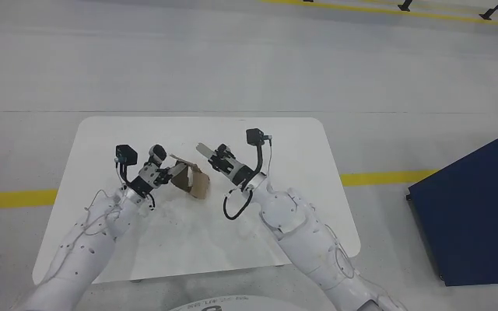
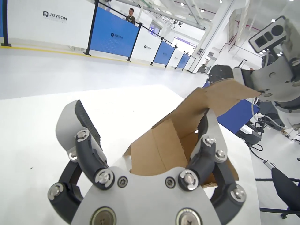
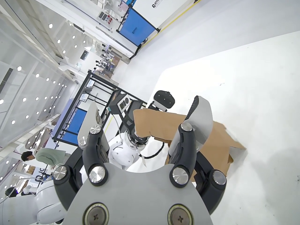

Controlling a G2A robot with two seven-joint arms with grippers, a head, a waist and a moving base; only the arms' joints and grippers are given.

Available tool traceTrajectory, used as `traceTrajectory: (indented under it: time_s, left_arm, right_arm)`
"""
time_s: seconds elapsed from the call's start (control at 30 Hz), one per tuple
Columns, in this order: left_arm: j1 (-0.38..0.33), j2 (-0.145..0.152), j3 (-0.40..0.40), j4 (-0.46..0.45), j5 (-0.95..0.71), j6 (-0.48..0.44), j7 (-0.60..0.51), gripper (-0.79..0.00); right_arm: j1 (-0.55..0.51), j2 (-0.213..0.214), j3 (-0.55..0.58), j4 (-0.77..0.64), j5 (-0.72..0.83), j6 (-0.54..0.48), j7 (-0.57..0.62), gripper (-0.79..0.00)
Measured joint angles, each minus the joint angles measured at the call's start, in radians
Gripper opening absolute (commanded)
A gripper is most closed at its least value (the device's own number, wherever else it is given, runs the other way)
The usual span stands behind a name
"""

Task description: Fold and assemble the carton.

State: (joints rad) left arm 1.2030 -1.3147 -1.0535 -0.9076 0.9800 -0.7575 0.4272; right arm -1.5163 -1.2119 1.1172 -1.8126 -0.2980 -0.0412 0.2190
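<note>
Top view: end effector [image 1: 168, 161] astride carton [image 1: 195, 183]

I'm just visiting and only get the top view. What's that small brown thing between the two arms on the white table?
Observer: The left wrist view shows a cardboard carton, half opened. You can look into its hollow, and one flap stands up.
Operator: Is the left gripper squeezing it?
Observer: No. The left gripper is spread wide. One finger is right by the cardboard, and the other stands apart over bare table.
Operator: And the right one?
Observer: The right wrist view shows the right gripper open too, with one finger in front of the carton, clamping nothing.
</note>
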Motion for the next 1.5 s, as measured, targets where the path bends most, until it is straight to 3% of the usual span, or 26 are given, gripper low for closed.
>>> traceTrajectory:
  time_s: [0.2, 0.3, 0.47, 0.6, 0.8, 1.07, 1.17, 1.5]
  left_arm:
    - [0.054, 0.011, -0.027, -0.054, -0.139, -0.027, -0.182, 0.000]
    - [0.095, 0.020, -0.054, -0.123, -0.220, 0.049, -0.318, 0.000]
    - [0.171, 0.032, -0.089, -0.282, -0.286, 0.256, -0.514, 0.000]
    - [0.209, 0.035, -0.093, -0.373, -0.323, 0.375, -0.629, -0.108]
    - [0.220, 0.037, -0.089, -0.424, -0.358, 0.458, -0.742, -0.268]
    - [0.207, 0.036, -0.070, -0.424, -0.362, 0.483, -0.786, -0.563]
    - [0.202, 0.036, -0.062, -0.418, -0.351, 0.476, -0.782, -0.760]
    - [0.207, 0.038, -0.064, -0.421, -0.368, 0.406, -0.726, -0.785]
  right_arm:
    - [-0.002, -0.001, 0.000, -0.002, -0.006, 0.002, 0.002, -0.111]
    - [-0.002, -0.002, 0.000, -0.001, -0.010, 0.004, 0.003, -0.111]
    - [-0.002, -0.004, -0.001, -0.001, -0.013, 0.004, 0.001, -0.108]
    - [-0.005, -0.005, 0.001, -0.001, -0.015, 0.002, 0.001, -0.105]
    - [-0.009, -0.005, 0.007, -0.004, -0.014, -0.003, 0.006, -0.102]
    - [-0.016, -0.006, 0.016, -0.009, -0.013, -0.011, 0.007, -0.111]
    - [-0.018, -0.006, 0.018, -0.010, -0.014, -0.012, 0.008, -0.114]
    - [-0.028, -0.008, 0.024, -0.016, -0.019, -0.029, -0.003, -0.114]
